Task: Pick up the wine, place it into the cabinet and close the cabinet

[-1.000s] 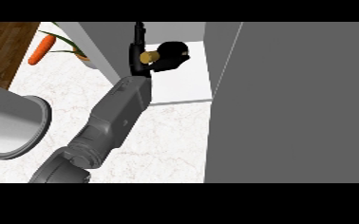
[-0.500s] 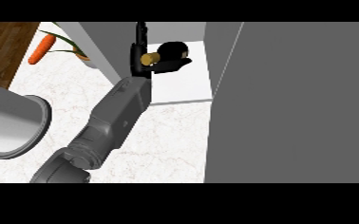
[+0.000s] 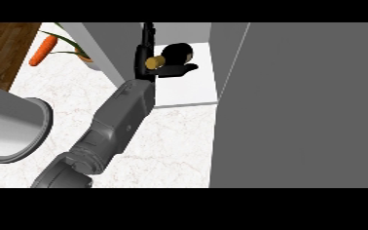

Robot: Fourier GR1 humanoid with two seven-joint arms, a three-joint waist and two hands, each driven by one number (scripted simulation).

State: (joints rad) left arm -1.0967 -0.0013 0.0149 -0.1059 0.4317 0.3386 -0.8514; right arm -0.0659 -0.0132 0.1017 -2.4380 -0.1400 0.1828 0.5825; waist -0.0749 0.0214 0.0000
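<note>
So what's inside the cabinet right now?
The hand reaching into the cabinet, with the wine bottle well inside. The fingers hide part of the bottle and whatever lies behind it.

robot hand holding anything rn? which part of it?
Looks like the wine bottle, inside the cabinet; the left robot hand curls near its neck. Exact contact is hidden.

A single head view looks steeply down from above the desk (image 3: pixel 165 141), close over the grey forearm (image 3: pixel 115 126) rising from the lower left edge, with the cabinet (image 3: pixel 302 102) filling the right half of its field.
</note>
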